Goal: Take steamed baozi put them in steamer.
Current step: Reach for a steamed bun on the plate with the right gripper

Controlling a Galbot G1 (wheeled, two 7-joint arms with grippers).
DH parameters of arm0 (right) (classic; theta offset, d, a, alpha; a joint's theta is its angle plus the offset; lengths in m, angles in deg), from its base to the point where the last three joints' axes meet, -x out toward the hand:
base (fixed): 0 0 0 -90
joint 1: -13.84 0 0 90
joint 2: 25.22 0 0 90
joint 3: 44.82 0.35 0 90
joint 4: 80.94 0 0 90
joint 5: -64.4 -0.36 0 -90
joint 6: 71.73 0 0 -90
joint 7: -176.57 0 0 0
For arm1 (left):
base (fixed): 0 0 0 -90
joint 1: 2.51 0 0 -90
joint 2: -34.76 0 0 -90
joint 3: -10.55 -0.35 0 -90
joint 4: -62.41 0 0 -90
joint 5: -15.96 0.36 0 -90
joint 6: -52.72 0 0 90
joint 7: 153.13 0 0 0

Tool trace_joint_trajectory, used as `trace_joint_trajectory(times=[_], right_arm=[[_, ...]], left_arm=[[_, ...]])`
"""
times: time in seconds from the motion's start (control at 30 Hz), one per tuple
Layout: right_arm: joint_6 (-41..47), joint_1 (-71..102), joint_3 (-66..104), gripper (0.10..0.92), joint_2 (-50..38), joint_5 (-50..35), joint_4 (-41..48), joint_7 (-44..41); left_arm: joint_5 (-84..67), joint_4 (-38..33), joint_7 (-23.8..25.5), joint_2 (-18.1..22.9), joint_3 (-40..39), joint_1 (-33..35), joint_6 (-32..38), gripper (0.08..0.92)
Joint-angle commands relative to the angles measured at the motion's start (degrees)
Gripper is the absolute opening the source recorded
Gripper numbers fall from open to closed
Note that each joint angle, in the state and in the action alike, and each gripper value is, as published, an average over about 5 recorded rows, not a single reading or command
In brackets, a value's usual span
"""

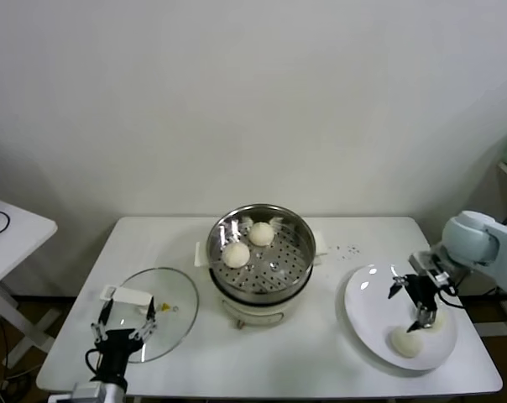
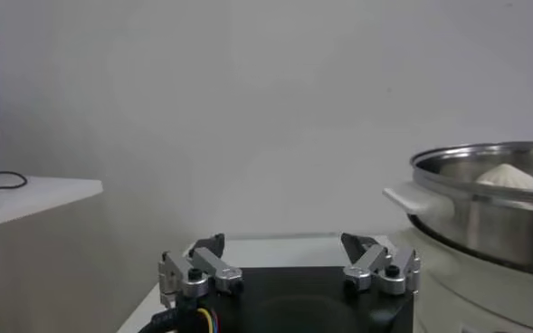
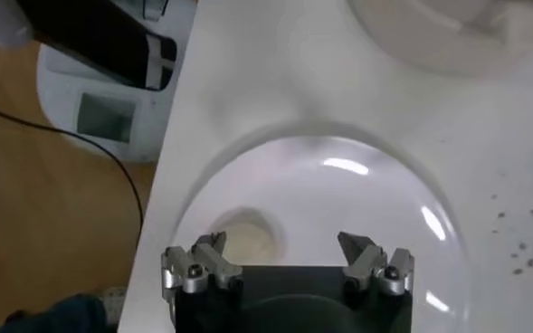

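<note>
The steamer (image 1: 297, 252) stands mid-table with two baozi on its perforated tray, one at the left (image 1: 236, 254) and one further back (image 1: 261, 233). A third baozi (image 1: 407, 342) lies on the white plate (image 1: 373, 312) at the right. A fourth baozi (image 1: 439, 320) seems to peek out behind my right gripper. My right gripper (image 1: 409, 306) is open and empty just above the plate. In the right wrist view (image 3: 282, 242) one baozi (image 3: 248, 240) sits close to one fingertip. My left gripper (image 1: 123, 323) is open and idle at the front left.
A round glass lid (image 1: 165, 315) with a white handle (image 1: 128, 295) lies flat under my left gripper. In the left wrist view the steamer rim (image 2: 483, 163) rises beside that gripper (image 2: 284, 242). A white side table (image 1: 10, 227) stands off to the left.
</note>
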Motion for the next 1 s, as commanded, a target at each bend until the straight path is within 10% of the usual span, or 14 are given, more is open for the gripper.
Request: trace_joint_trajectory(times=[0.03,1.0], right_arm=[[-0.91,11.96,6.84,0.823,-1.8,6.1,0.76,2.9],[-0.91,14.34,7.45,0.823,1.74,7.83,4.56,3.26]], left_arm=[[-0.1,0.43,0.02,-0.06,0.05,0.11,0.11,0.823],[-0.15,1.67,-0.01,0.22,-0.15,-0.35,-0.03,0.823]])
